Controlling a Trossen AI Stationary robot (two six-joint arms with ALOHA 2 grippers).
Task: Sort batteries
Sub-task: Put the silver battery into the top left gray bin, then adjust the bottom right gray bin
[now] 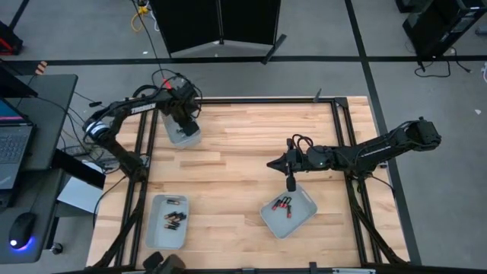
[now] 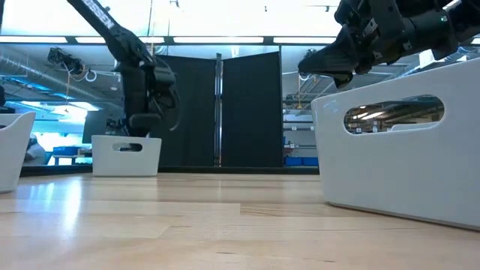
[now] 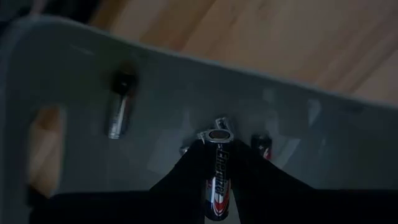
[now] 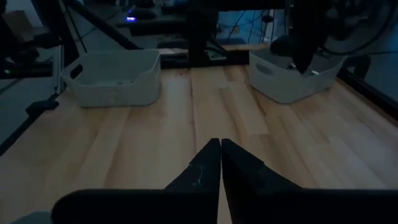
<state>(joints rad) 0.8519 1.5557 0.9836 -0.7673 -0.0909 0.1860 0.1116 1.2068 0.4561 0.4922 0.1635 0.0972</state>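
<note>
Pale grey tray (image 1: 183,135) at the high view's upper left sits under the left gripper (image 3: 216,186), jaws clamped on a battery (image 3: 216,180) that could bounce out if released high; right gripper (image 4: 220,163), jaws shut, holds nothing.

the battery (image 3: 217,180) in the left gripper (image 3: 214,186) is cut off below; cells in the tray (image 1: 181,135) under it are too small to tell.
</note>
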